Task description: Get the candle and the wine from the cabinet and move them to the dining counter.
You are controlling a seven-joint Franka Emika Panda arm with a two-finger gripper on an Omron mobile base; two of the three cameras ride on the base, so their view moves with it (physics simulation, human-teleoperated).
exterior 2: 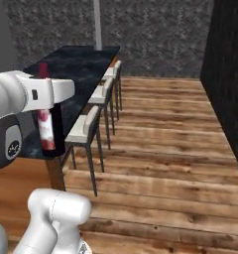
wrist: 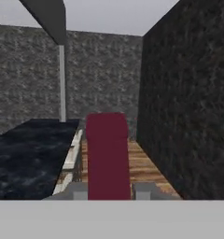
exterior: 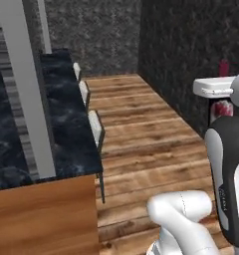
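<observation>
The tool (wrist: pixel 109 190) is pinching one wine bottle (exterior 2: pixel 45 126) at its dark red neck, with one finger tip (wrist: pixel 78 190) on each side. The bottle stands upright in the air, beside the near end of the long black table (exterior 2: pixel 84 62) and not resting on it. Three cushioned stools (exterior 2: pixel 85 130) stand in a row along the table edge, on the wooden floor (exterior 2: pixel 165 149). Two grey posts rise from the table.
</observation>
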